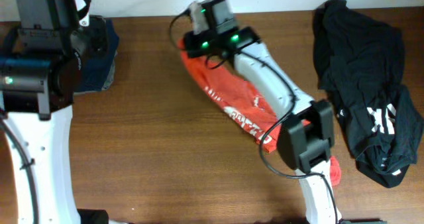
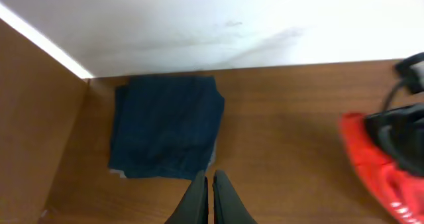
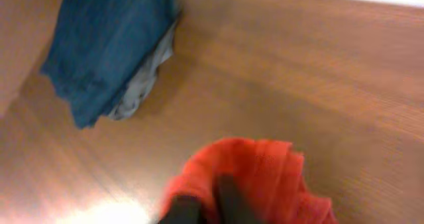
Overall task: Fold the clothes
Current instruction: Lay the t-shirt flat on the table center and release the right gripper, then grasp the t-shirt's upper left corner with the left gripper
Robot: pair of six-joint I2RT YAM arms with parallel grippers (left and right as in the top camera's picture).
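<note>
A brown wooden table (image 1: 146,138) set against a white wall (image 2: 199,25), with two white robot arms reaching over it from the near edge.

The right pincer (image 3: 204,201) is raised well above the table, at the far end of the orange-red shirt (image 1: 228,98). Its dark fingers (image 3: 228,192) are sunk among the gathered folds of the cloth. The right wrist view is blurred, so it cannot be told how far apart the fingers stand or whether they have hold of the fabric. From the fingertips the shirt runs back as a long, rumpled strip beneath the right arm, toward the near edge of the table. Its white lettering (image 1: 240,116) shows beside the arm, too small to read.

The black garments (image 1: 371,85) lie in a loose heap well off to the right of that pincer, apart from the shirt. White print (image 1: 382,118) shows on the nearer part of the heap.

The left pincer (image 2: 210,184) hangs above bare wood with its fingers pressed together and nothing between them. Just ahead of its tips lies a folded navy-blue garment (image 2: 165,124), close to the wall. A grey garment (image 3: 142,85) peeks out from under one edge of it. Seen from the right pincer, that folded stack lies ahead and to the left, well apart from the shirt.
</note>
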